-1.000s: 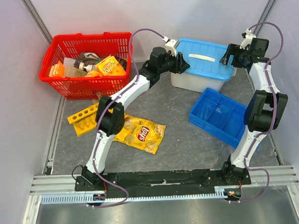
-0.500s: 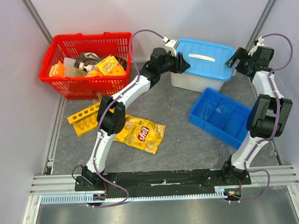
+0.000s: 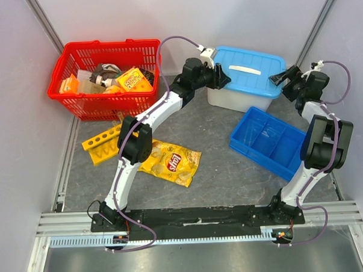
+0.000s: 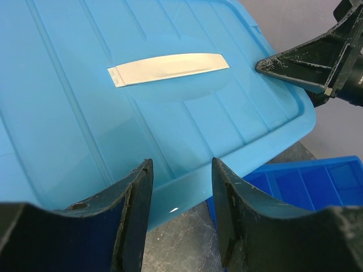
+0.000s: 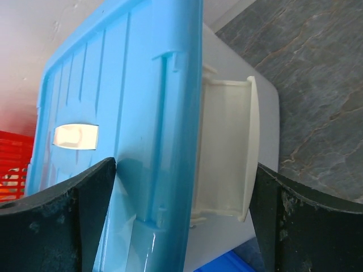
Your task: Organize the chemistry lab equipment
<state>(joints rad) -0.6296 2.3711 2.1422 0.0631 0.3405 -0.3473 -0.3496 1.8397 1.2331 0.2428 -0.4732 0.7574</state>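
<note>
the white plastic storage box (image 3: 228,101) with its light-blue lid (image 3: 246,70) sits at the back of the grey surface (image 3: 212,146), long axis running between both tools. the left tool (image 4: 181,164) hovers half-open over the left end, gripping nothing. the right tool (image 5: 184,164) straddles the right end, spread wide and empty — both are equally near. only the right wrist view shows the white latch handle (image 5: 227,147) under the lid's rim.

Lid (image 3: 256,60) covers the bin (image 3: 228,101), inside unseen. Left arm (image 3: 133,144) overlaps the chip bag (image 3: 170,163) and the rack's (image 3: 97,142) end. Dark items (image 3: 106,72) in the basket (image 3: 102,106): too small to name. Tray (image 4: 306,181) cut off at the left wrist view's edge.
</note>
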